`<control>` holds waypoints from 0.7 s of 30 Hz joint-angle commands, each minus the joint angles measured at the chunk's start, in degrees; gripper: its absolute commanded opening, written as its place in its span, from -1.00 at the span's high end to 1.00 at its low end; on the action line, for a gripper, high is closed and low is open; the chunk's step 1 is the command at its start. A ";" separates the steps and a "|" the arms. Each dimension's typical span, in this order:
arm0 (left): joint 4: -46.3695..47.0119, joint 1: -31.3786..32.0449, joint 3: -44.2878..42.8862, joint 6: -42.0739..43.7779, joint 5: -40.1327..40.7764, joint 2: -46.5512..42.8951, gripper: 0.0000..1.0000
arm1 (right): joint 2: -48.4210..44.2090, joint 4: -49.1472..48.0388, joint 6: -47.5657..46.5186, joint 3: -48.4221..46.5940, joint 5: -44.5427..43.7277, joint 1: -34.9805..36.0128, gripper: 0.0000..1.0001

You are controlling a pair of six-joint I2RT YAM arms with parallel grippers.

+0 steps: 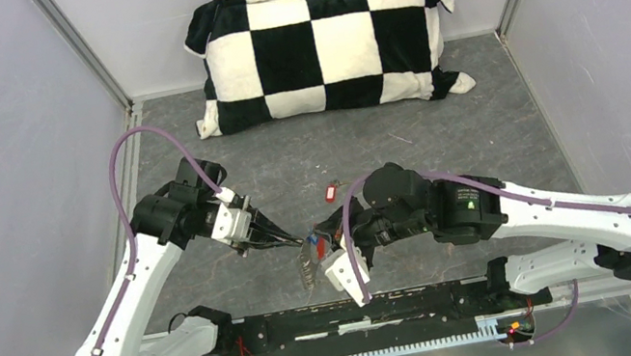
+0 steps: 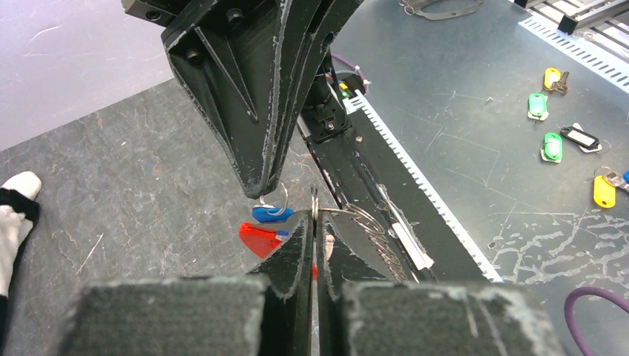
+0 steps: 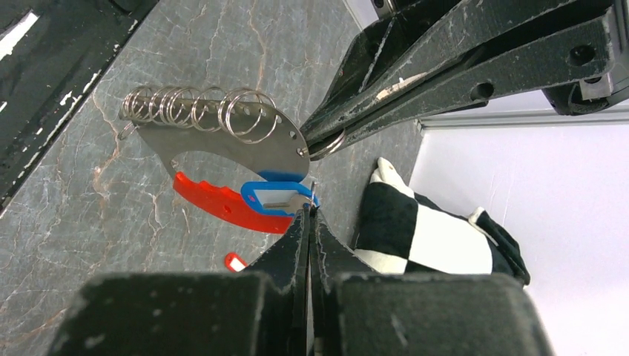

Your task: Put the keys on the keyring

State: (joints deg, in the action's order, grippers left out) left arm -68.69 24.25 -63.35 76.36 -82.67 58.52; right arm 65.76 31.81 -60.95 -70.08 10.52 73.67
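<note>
My left gripper [image 1: 295, 237] is shut on the edge of a silver keyring [image 2: 314, 202]. The ring hangs on a silver plate [image 3: 222, 144] that carries several more wire rings. A red plastic piece [image 3: 211, 202] sits under the plate. My right gripper [image 1: 315, 238] meets the left one tip to tip. It is shut on the blue-tagged key [image 3: 273, 195] at its small wire loop [image 2: 278, 202], right beside the held keyring. A red-and-white tagged key [image 1: 331, 192] lies on the grey mat behind the grippers. It also shows in the right wrist view [image 3: 235, 261].
A black-and-white checkered pillow [image 1: 322, 44] lies along the back wall. A black rail [image 1: 365, 311] runs along the near edge. On the metal bench beyond it lie several loose keys with yellow [image 2: 602, 190] and green [image 2: 551, 146] tags.
</note>
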 commanded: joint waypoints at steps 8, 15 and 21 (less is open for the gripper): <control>0.89 0.18 0.42 -2.02 -1.29 0.45 0.96 | -0.10 -1.72 1.00 -3.19 1.24 0.91 0.99; 1.38 0.19 0.16 -2.31 -1.02 0.74 0.96 | 0.05 -1.31 1.09 -3.76 1.59 1.47 0.99; 2.19 0.26 0.25 -2.86 -0.75 0.85 0.96 | 0.46 -0.62 0.96 -4.15 1.69 1.91 0.99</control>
State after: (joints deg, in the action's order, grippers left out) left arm -68.40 24.25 -63.13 76.23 -82.39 59.27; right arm 65.78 31.81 -60.25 -71.48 11.14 74.98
